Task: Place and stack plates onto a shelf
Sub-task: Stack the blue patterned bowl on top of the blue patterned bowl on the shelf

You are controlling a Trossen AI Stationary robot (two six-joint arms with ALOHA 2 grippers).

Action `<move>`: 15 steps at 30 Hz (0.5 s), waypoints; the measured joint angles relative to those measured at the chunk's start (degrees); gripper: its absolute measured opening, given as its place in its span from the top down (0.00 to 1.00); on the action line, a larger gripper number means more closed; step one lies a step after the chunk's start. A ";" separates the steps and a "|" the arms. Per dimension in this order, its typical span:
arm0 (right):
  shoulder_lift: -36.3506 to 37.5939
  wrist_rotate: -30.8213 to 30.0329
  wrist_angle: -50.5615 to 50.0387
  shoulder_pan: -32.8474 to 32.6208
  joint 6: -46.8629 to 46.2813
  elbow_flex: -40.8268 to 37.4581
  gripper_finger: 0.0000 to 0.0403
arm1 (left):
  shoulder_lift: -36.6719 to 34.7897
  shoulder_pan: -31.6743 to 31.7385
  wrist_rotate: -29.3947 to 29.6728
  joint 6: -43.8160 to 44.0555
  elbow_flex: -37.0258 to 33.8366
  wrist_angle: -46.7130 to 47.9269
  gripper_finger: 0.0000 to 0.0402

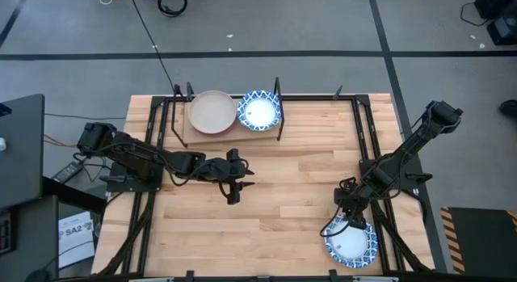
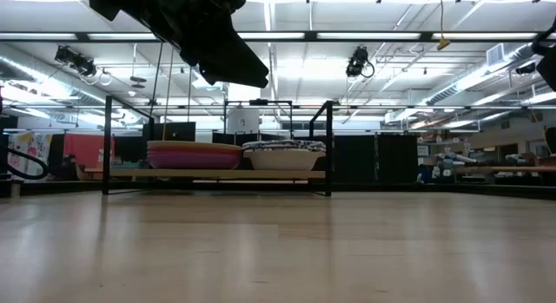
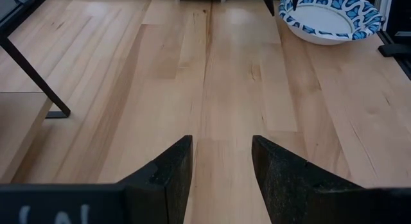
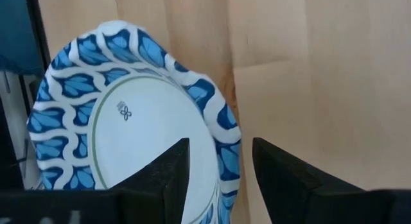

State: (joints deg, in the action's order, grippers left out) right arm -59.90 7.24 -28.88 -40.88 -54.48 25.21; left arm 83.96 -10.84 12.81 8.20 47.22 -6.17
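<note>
The light wooden shelf in its thin black metal frame [image 1: 187, 130] stands at the far edge of the pale wooden desk [image 1: 299, 177], left of the middle in the high view. Two stacks sit on it side by side: on the left a stack topped by a plain beige round plate [image 1: 212, 111], whose lower plates show magenta and orange edges in the low view [image 2: 193, 154], and on the right a stack topped by a round plate with a blue-and-white patterned rim and white centre [image 1: 259, 110], just beside the first.

The left end effector [image 1: 233, 193] hovers over bare desk in front of the shelf, apart from it; in its wrist view its two dark fingers [image 3: 168, 176] are spread with only wood between them, holding nothing.

A second blue-and-white rimmed plate [image 1: 353, 242] lies at the near right corner of the desk, close to the black frame rail. The right end effector [image 1: 339, 220] is at this plate's far left rim. In its wrist view the fingers [image 4: 172, 169] are spread, and the plate's patterned rim [image 4: 218, 131] runs between them; whether they touch it cannot be told
</note>
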 joint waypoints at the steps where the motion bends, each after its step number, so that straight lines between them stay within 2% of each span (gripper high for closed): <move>1: 0.00 0.36 0.00 0.00 0.56 0.00 0.57 | 0.00 0.01 0.01 -0.01 0.00 0.00 0.59; 8: 0.00 0.49 0.00 0.00 0.93 0.02 0.61 | 0.00 0.00 0.01 0.00 0.00 0.00 0.59; 15: 0.00 0.47 0.00 0.00 1.07 0.02 0.71 | 0.00 -0.01 0.01 -0.01 0.00 0.00 0.59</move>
State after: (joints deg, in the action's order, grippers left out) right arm -59.90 7.71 -28.88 -40.88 -53.41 25.23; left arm 83.96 -10.85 12.82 8.19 47.22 -6.17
